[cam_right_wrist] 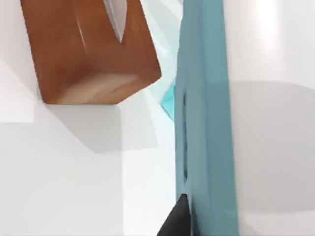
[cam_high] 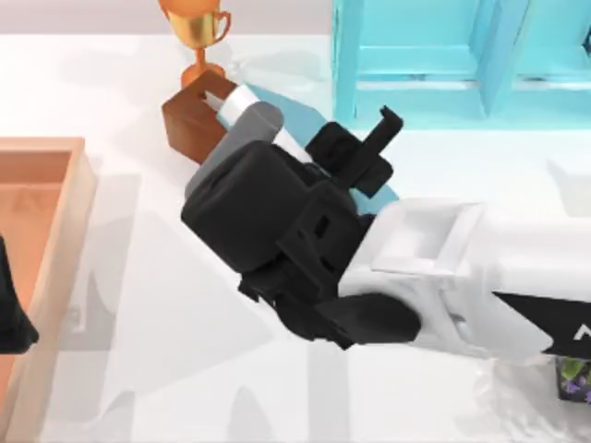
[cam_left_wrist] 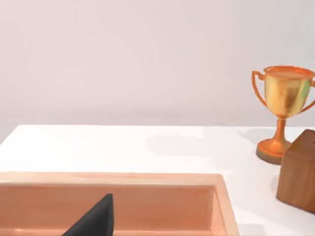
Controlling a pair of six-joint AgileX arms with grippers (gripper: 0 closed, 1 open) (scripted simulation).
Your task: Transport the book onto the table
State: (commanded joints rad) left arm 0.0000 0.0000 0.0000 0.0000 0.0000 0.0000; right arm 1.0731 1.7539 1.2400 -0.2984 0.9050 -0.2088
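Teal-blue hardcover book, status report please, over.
Right pincer holding the teal-blue hardcover book up above the table. Left pincer parked over the light wooden tray. Brown wooden tissue box close beside the book.

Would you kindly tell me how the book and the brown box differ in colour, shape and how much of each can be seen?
The book is teal-blue; the box is brown wood. The book looks thin and flat, while the box is a chunky block with a slot in its top. In the top view the right arm covers most of the book, and part of the box too. The box is at the back of the white table, with the book held in the air close by.
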